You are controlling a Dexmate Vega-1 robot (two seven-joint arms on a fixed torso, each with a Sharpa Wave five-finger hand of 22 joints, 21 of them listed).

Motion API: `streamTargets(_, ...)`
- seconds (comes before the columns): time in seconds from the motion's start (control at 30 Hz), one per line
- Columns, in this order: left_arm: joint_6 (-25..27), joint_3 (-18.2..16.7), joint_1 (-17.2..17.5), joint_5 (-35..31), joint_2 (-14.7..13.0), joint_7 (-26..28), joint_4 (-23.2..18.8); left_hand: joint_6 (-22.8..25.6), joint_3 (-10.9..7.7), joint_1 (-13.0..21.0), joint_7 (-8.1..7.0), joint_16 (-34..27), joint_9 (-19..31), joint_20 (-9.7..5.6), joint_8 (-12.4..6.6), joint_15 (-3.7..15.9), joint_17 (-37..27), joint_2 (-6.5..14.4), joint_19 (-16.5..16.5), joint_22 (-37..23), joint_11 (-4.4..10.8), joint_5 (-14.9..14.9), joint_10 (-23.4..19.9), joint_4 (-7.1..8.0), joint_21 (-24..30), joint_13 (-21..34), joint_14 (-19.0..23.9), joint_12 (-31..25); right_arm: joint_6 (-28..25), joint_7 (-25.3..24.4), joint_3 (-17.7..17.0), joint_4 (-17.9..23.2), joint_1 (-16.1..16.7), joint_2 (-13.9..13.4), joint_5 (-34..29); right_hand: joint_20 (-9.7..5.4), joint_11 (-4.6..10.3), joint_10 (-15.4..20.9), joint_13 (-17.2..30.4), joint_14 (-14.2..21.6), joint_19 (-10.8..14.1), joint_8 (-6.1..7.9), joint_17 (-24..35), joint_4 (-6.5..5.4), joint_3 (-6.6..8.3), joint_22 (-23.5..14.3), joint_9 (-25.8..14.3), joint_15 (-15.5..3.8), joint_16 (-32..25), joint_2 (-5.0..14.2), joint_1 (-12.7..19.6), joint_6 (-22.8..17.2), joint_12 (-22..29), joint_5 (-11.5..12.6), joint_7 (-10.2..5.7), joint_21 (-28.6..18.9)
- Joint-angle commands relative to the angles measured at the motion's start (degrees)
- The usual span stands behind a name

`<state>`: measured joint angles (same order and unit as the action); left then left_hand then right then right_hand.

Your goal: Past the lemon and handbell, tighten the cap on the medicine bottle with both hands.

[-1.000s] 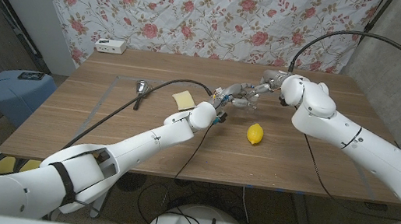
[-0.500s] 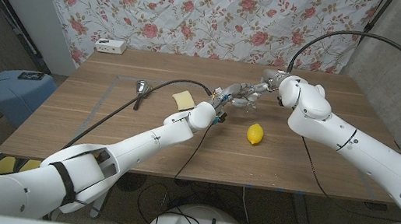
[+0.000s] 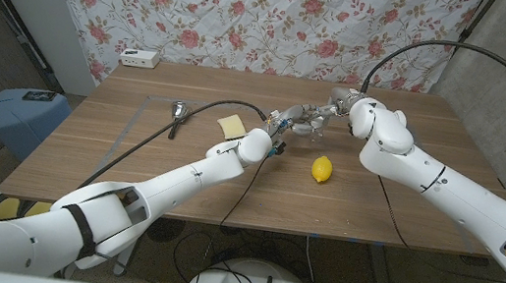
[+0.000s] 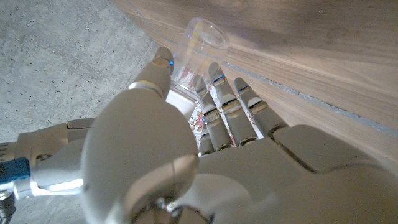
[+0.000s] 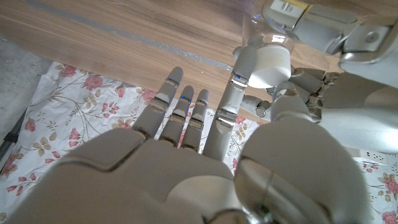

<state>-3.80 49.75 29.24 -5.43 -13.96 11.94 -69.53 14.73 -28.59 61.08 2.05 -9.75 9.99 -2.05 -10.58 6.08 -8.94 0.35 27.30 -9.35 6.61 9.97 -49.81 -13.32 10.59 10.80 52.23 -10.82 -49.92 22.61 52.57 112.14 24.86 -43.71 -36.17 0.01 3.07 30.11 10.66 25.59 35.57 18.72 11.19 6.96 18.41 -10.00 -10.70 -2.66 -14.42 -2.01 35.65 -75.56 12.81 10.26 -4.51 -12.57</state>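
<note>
As viewed from the head camera, found the medicine bottle (image 4: 200,45) at the far middle of the desk (image 3: 131,159), past the lemon (image 3: 322,169), between the two hands. Cannot tell whether standing on the wood or lifted off it. Confirmed clear-walled on the left wrist view; saw nothing inside the visible part, with the lower part hidden behind fingers. Noted the left hand (image 3: 282,122) wrapped round the bottle's body, fingers closed on it. Noted the right hand (image 3: 322,115) meeting it from the opposite side, thumb and one finger pinching the white cap (image 5: 268,65), remaining fingers straight and slightly spread. Cannot tell how far the cap is seated.

Logged the lemon alone on bare wood, nearer the front edge, well apart from both hands. Logged the handbell (image 3: 178,109) lying on its side toward the desk's left, with a yellow pad (image 3: 231,125) between it and the left hand. Recorded a white box (image 3: 140,57) at the far left corner, close to the back edge. Observed open wood right of the lemon and along the front edge. Observed a black cable (image 3: 149,140) crossing the left half of the desk.
</note>
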Motion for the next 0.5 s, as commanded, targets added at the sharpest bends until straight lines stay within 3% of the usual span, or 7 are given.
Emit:
streamTargets(0.03, 0.4, 0.0, 0.3, -0.1, -0.2, 0.1, -0.6, 0.2, -4.42, 0.5, -0.44, -0.2, 0.2, 0.17, -0.18, 3.69, -0.2, 0.8, 0.2, -0.1, 1.58, 0.4, -1.9, 4.19, 0.0, 0.3, 1.3, -0.3, -1.2, -1.1, 0.4, 0.4, 0.3, 0.0, -0.2, 0.09, -0.09, 0.8, -0.1, 0.7, 0.4, -0.26, 0.0, -0.15, -0.23, -0.3, 0.0, -1.26, -0.2, 0.23, -0.2, -0.6, 0.3, 0.4, 0.05, -0.1)
streamTargets(0.23, 0.3, -0.1, 0.3, 0.0, -0.2, 0.1, -0.6, 0.2, -4.42, 0.5, -0.41, -0.2, 0.2, 0.20, -0.16, 3.68, -0.2, 0.8, 0.2, -0.1, 1.65, 0.4, -1.9, 4.18, 0.0, 0.3, 1.3, -0.3, -0.6, -0.8, -0.2, 1.1, 0.4, -0.8, 0.7, 0.47, -0.77, -0.4, 0.0, -0.2, -0.2, -2.22, 0.0, -1.24, -2.23, -0.3, 0.1, -0.72, 0.7, -1.71, -4.2, 1.6, -0.9, 0.3, 0.24, 0.4)
streamTargets(0.5, 0.4, -0.1, 0.5, -0.1, -0.3, 0.2, -0.8, 0.2, -4.39, 0.5, -0.41, -0.2, 0.2, 0.22, -0.17, 3.76, -0.2, 0.8, 0.2, -0.1, 1.59, 0.3, -1.9, 4.15, 0.0, 0.3, 1.3, -0.3, -0.4, -1.3, -0.8, 2.2, 0.8, -1.6, 1.1, 1.25, -1.39, -1.4, 0.0, -0.9, -1.2, -4.12, 0.2, -2.40, -3.72, -0.3, 0.0, 0.80, 1.3, -2.65, -7.9, 4.1, -1.6, 0.4, 1.01, 0.9)
